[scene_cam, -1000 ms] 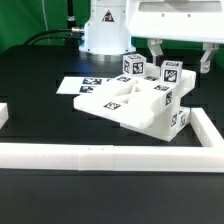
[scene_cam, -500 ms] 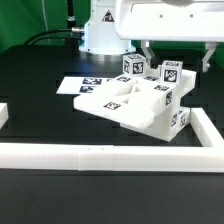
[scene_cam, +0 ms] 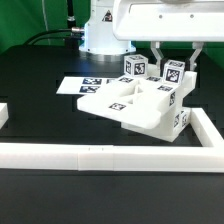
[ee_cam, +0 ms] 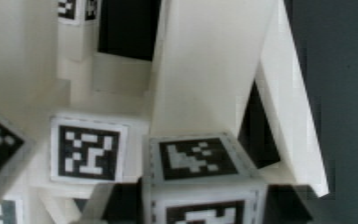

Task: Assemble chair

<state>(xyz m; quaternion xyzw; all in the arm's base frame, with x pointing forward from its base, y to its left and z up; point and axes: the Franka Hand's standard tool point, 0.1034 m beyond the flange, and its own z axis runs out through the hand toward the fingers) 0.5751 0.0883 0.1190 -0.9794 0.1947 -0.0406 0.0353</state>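
From the exterior view's left, we see the marker board [scene_cam: 78, 87] flat on the table and the chair [scene_cam: 135, 105] half built beside it, against the border rail [scene_cam: 205, 135]. Our gripper [scene_cam: 174, 66] has kept its height since a second ago, and its fingers have narrowed around the tagged block [scene_cam: 171, 72]. We cannot tell whether they clamp it yet. We judge a turn to screw the block in is starting.
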